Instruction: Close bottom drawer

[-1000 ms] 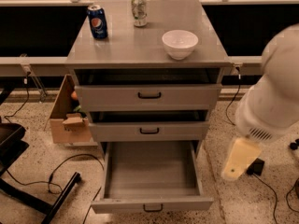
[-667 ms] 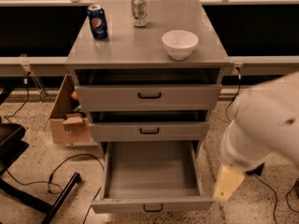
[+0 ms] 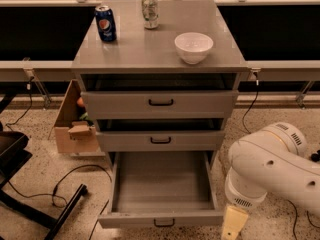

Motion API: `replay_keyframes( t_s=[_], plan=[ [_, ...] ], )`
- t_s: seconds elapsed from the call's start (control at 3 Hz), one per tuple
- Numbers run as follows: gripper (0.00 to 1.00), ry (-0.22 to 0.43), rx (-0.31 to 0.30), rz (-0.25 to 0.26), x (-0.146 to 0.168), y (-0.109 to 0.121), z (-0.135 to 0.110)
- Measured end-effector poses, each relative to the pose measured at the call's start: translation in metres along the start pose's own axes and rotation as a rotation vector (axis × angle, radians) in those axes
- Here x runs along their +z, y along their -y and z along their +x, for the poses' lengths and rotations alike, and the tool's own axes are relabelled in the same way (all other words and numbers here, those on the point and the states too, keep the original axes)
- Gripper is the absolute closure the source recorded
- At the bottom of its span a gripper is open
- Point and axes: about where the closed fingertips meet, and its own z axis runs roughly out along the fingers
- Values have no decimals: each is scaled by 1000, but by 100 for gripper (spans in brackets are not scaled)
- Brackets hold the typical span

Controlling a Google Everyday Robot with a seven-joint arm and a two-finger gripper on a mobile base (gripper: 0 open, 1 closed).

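Camera view, change: over the last second the arm (image 3: 270, 166) has swung down and in towards the cabinet. The gripper (image 3: 233, 225) now hangs low, just beside the front right corner of the bottom drawer (image 3: 160, 181).
Bottom drawer: pulled fully out beneath the middle drawer (image 3: 161, 140), its tray bare. It sits exactly as it did a second ago.
Meaning for the task: this looks like approach only, since nothing has been pushed yet. The front panel with its small black handle (image 3: 164, 223) probably still needs a shove back towards the cabinet.
Gripper's grip: cannot tell whether it is spread or closed, because only a cream stub shows.
Cut off: the gripper's tip runs out of the bottom edge and the arm runs out of the right edge.
Contact: the gripper appears just clear of the panel's corner, but I cannot be sure of this.
Hidden: the floor right of the drawer lies behind the arm.
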Motion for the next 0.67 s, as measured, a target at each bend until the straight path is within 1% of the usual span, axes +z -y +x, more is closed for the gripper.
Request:
replay_keyframes(
  t_s=[0.33, 0.67],
  plan=[
    [0, 0, 0, 0, 0, 0, 0],
    [0, 3, -6, -14, 14, 2, -3]
  ],
)
